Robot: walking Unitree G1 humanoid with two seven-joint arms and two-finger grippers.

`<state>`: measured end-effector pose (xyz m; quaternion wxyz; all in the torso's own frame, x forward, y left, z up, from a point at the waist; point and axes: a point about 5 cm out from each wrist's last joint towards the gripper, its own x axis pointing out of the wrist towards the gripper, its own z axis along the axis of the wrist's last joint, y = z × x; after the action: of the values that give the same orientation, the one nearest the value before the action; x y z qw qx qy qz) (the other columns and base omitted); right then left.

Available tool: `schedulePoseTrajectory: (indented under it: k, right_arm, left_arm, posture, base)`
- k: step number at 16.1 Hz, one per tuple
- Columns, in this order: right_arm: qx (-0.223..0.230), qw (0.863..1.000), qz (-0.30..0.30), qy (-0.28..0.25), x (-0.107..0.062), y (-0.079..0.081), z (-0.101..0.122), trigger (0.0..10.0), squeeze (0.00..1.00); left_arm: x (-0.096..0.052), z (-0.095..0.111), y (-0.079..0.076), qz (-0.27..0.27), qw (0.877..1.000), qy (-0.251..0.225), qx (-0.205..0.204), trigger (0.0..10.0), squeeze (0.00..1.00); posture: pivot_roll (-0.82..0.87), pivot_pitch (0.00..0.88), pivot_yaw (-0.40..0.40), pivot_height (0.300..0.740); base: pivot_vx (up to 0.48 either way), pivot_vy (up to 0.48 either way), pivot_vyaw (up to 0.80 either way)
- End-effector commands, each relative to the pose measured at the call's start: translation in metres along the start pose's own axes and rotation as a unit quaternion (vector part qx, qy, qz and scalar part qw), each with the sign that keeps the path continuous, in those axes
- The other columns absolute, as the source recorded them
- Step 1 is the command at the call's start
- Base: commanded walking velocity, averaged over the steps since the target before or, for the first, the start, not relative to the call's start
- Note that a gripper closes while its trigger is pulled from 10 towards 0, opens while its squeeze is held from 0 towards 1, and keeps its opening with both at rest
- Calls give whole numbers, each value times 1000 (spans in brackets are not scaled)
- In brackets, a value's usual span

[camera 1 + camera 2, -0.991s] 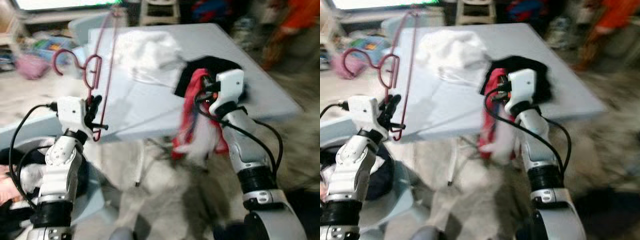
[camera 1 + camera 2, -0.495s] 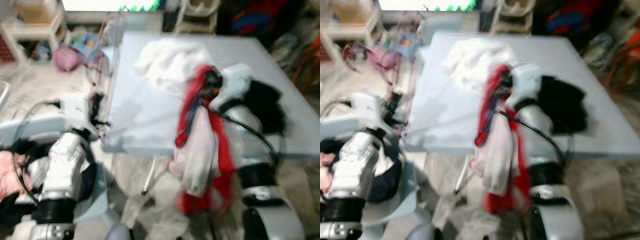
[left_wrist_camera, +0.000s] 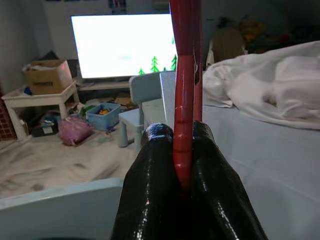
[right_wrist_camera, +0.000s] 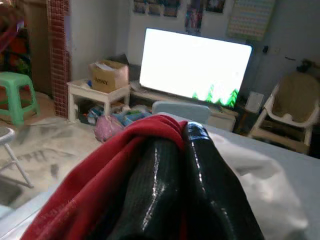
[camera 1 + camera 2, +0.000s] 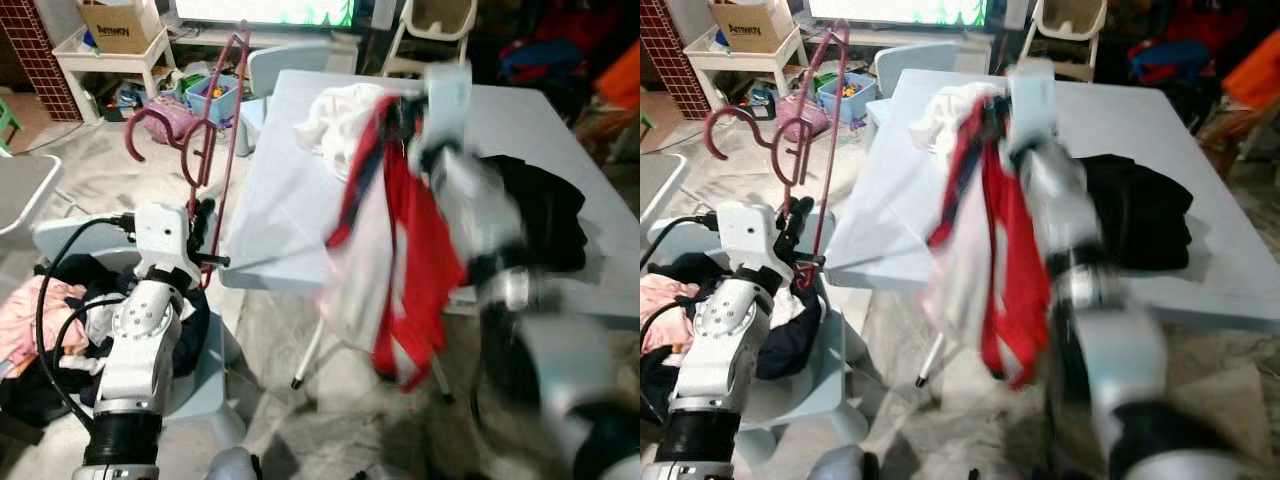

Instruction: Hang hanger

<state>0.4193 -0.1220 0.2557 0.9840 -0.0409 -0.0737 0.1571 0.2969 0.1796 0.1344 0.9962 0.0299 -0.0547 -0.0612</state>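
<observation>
The left gripper [image 3: 184, 150] is pinching the dark red hanger [image 5: 205, 130] upright beside the grey table [image 5: 290, 200], hook out to the left (probably for hooking onto a rail), while the right gripper [image 4: 182, 137], jaws pressed together, is lifting a red-and-white garment [image 5: 395, 240] clear

Right gripper [image 4: 185, 150] and red garment [image 5: 405, 250] now higher, above the table [image 5: 290, 190].

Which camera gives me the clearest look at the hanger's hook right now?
The right eye view: the hanger stands whole and sharp, its hook curling toward the robot's left above the left gripper. The left eye view shows it too, closer to background clutter. The left wrist view shows just the rod clamped in the jaws.
</observation>
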Motion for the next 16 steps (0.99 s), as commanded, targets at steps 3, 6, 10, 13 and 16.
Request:
schedulePoseTrajectory:
  k: [3,6,10,13,16]
  right_arm:
    - [3,993,-105,-50,10,-35,71,10000,0]
    - [14,967,-194,-164,-3,-68,144,10000,0]
    - [-18,953,-232,-192,-19,-95,154,10000,0]
    - [-61,976,-202,-60,-18,-93,65,10000,0]
    - [-143,983,-56,102,-37,-59,-54,10000,1000]
  left_arm:
    - [-3,4,-5,2,1000,-8,-3,10000,0]
    - [-6,5,-8,4,1000,-8,-7,10000,0]
    - [-7,4,-6,11,1000,-6,-4,10000,0]
    - [-7,4,-13,4,1000,-6,-8,10000,0]
    - [-8,1,-13,-9,1000,4,-7,10000,0]
  posture:
    - [80,6,-100,740]
    - [92,14,-107,740]
    - [82,23,-108,740]
    - [79,28,-101,740]
    - [62,34,-83,740]
  base:
    - [0,0,0]
    - [0,0,0]
    - [0,0,0]
    - [0,0,0]
    - [0,0,0]
